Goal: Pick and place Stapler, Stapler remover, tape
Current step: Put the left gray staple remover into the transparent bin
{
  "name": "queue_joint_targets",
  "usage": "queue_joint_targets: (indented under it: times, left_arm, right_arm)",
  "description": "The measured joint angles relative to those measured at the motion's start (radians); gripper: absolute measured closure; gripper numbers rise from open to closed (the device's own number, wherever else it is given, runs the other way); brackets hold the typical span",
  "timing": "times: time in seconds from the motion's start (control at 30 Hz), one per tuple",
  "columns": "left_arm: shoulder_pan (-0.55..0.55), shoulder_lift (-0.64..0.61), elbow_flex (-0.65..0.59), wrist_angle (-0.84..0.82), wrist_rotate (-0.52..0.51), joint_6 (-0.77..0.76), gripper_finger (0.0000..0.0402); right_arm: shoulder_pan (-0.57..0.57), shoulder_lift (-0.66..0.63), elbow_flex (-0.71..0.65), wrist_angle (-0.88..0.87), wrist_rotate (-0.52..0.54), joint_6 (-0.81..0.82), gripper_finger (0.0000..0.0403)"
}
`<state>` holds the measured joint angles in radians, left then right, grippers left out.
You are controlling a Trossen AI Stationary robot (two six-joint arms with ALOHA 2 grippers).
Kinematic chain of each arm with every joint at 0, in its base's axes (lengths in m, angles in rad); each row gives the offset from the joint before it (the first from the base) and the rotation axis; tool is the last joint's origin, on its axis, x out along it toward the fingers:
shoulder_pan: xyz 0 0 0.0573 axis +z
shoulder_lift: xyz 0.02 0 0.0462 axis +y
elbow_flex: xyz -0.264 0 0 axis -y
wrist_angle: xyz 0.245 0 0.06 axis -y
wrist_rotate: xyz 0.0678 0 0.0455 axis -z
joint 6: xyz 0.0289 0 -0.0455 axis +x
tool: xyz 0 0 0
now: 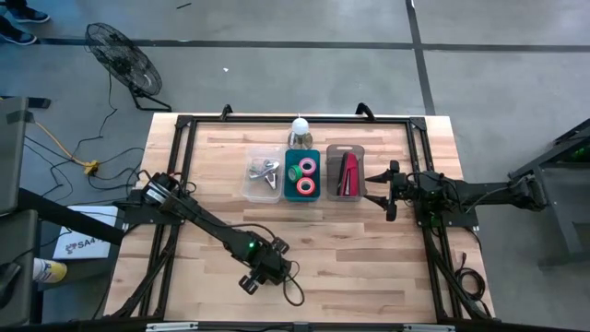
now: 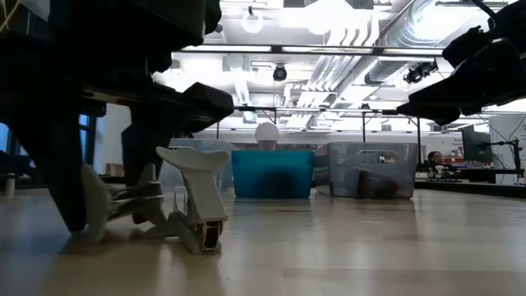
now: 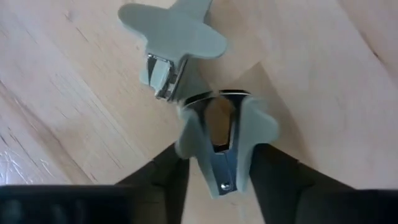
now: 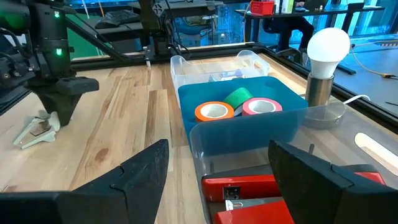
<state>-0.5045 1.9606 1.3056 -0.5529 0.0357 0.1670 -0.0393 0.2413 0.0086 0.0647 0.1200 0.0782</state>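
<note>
1. Where the left arm reaches to the table's near edge, the left gripper (image 1: 261,278) stands over two loose staple removers (image 3: 214,140); its dark fingers (image 3: 166,171) flank the nearer one, spread a little wider than its body, not visibly pressing it. That remover's long axis runs along the line of the fingers, claw end away from the wrist. The second staple remover (image 3: 171,37) lies just beyond, touching or nearly touching the first.
2. Clear bin (image 1: 263,175), leftmost of three in the row at the far side: already holds silvery staple removers. It lies well apart from the left gripper, farther from the table's near edge; judged the destination for the remover in hand.
3. Blue bin (image 1: 302,176), middle: tape rolls (image 4: 239,106), orange, green and pink.
4. Grey bin (image 1: 346,171), rightmost: red stapler (image 1: 348,175), lying lengthwise.
5. Right gripper (image 1: 388,194): just beside the grey bin, fingers spread wide, holding nothing; waits.
</note>
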Motion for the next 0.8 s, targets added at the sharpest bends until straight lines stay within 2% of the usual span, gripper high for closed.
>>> queue_joint_targets:
  times: [0.2,0.53,0.8]
  left_arm:
    - [0.0,0.0,0.0,-0.003,0.0,-0.083,0.0322]
    - [0.0,-0.004,0.003,-0.076,-0.003,-0.218,0.0314]
    - [0.0,-0.01,0.023,-0.186,-0.056,-0.367,0.0319]
  right_arm:
    - [0.0,0.0,0.0,0.0,0.0,0.0,0.0135]
    - [0.0,0.0,0.0,0.0,0.0,0.0,0.0135]
    - [0.0,0.0,0.0,0.0,0.0,0.0,0.0135]
